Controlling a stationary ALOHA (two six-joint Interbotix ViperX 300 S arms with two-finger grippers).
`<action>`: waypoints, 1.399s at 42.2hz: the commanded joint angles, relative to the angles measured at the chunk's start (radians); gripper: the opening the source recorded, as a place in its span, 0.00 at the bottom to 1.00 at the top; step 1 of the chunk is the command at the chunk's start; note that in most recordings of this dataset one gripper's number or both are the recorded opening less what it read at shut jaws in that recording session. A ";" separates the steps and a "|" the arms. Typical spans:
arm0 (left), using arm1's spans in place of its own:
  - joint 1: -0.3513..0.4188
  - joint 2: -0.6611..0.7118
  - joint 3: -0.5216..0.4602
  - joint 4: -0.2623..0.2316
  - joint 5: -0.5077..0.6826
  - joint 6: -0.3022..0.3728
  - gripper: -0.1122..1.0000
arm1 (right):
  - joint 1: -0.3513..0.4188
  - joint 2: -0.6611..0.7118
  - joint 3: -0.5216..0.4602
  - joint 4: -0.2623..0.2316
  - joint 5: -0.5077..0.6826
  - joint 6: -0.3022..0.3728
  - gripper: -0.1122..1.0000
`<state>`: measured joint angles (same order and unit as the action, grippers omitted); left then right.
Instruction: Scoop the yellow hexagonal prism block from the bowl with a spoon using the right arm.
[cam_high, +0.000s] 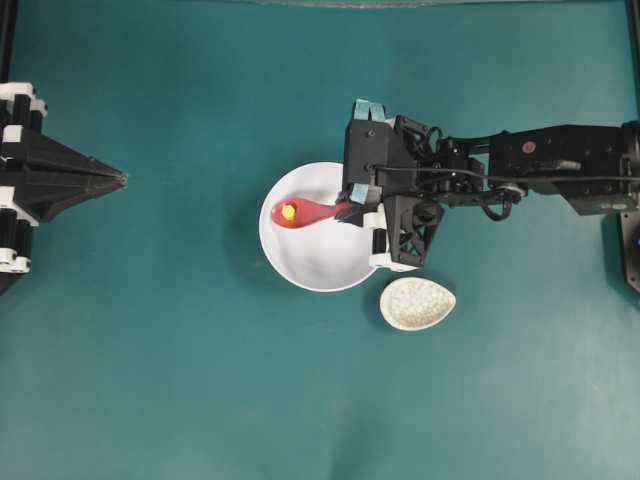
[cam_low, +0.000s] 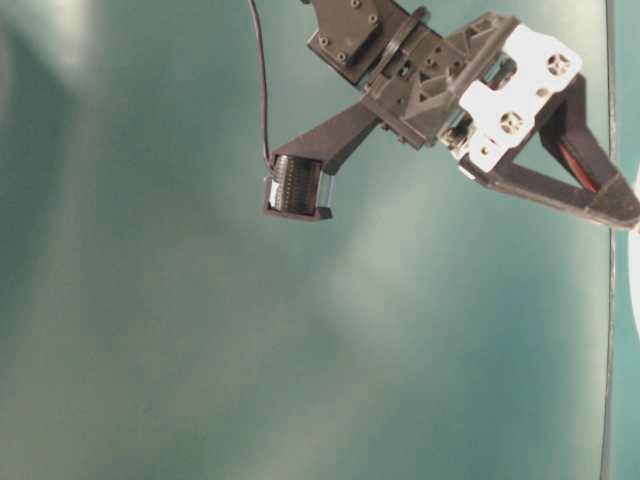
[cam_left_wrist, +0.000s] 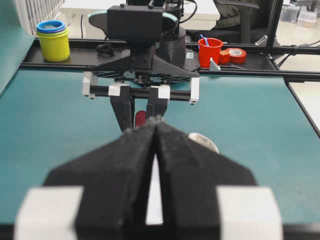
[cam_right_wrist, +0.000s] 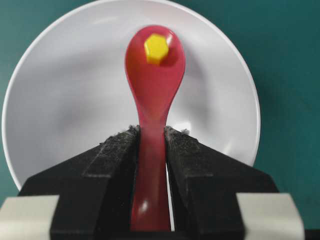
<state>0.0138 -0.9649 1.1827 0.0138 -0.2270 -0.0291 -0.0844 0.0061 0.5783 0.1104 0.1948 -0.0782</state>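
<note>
My right gripper (cam_high: 345, 212) is shut on the handle of the red-pink spoon (cam_high: 305, 212). In the right wrist view both black fingers press the spoon (cam_right_wrist: 152, 85) handle, with my gripper (cam_right_wrist: 151, 132) just behind the scoop. The yellow hexagonal prism block (cam_right_wrist: 156, 48) lies in the scoop's far end. The scoop with the block (cam_high: 288, 211) is over the left half of the white bowl (cam_high: 320, 262), whose inside (cam_right_wrist: 65, 100) holds nothing else. At the far left edge my left gripper (cam_high: 120, 178) is shut and holds nothing, well apart from the bowl.
A small oval speckled dish (cam_high: 417, 303) sits just right of and below the bowl, under the right arm's wrist. Beyond the table's far edge stand a yellow cup (cam_left_wrist: 53, 42) and a red cup (cam_left_wrist: 210, 51). The teal table (cam_high: 150, 380) surrounds the dishes.
</note>
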 joint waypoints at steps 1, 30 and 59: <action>0.002 0.005 -0.023 0.002 -0.005 -0.002 0.10 | -0.002 -0.031 -0.021 0.002 -0.011 0.002 0.30; 0.002 0.006 -0.023 0.002 -0.003 -0.002 0.10 | 0.000 -0.264 0.057 -0.002 -0.063 -0.003 0.30; 0.002 0.006 -0.023 0.002 -0.003 -0.002 0.10 | 0.000 -0.476 0.141 -0.002 -0.061 0.005 0.30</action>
<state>0.0153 -0.9649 1.1827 0.0138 -0.2255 -0.0291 -0.0828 -0.4510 0.7286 0.1089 0.1427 -0.0752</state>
